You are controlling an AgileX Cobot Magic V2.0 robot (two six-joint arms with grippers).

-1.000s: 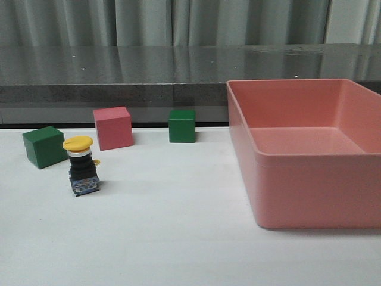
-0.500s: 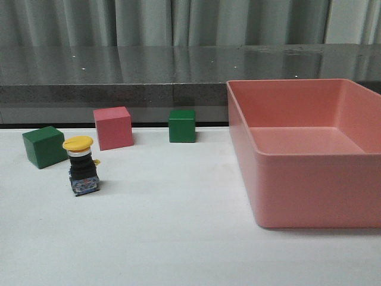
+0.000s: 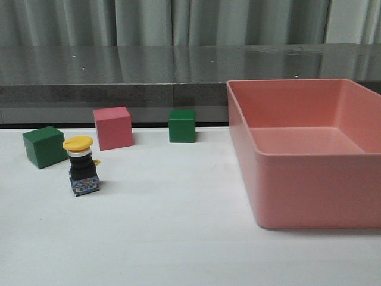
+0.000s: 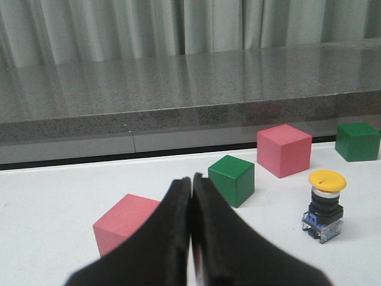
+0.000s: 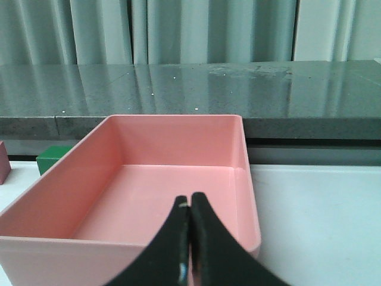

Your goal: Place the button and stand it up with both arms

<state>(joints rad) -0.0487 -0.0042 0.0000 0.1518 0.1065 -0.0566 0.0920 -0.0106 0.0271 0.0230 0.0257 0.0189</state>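
The button (image 3: 82, 166) stands upright on the white table at the left, yellow cap up, blue-grey base down. It also shows in the left wrist view (image 4: 324, 202). Neither arm shows in the front view. My left gripper (image 4: 191, 179) is shut and empty, back from the button and apart from it. My right gripper (image 5: 190, 200) is shut and empty, in front of the near wall of the pink bin (image 5: 178, 196).
A large pink bin (image 3: 309, 179) fills the right side of the table. A green cube (image 3: 44, 146), a pink cube (image 3: 113, 127) and a second green cube (image 3: 182, 126) stand behind the button. Another pink cube (image 4: 122, 223) lies near my left gripper.
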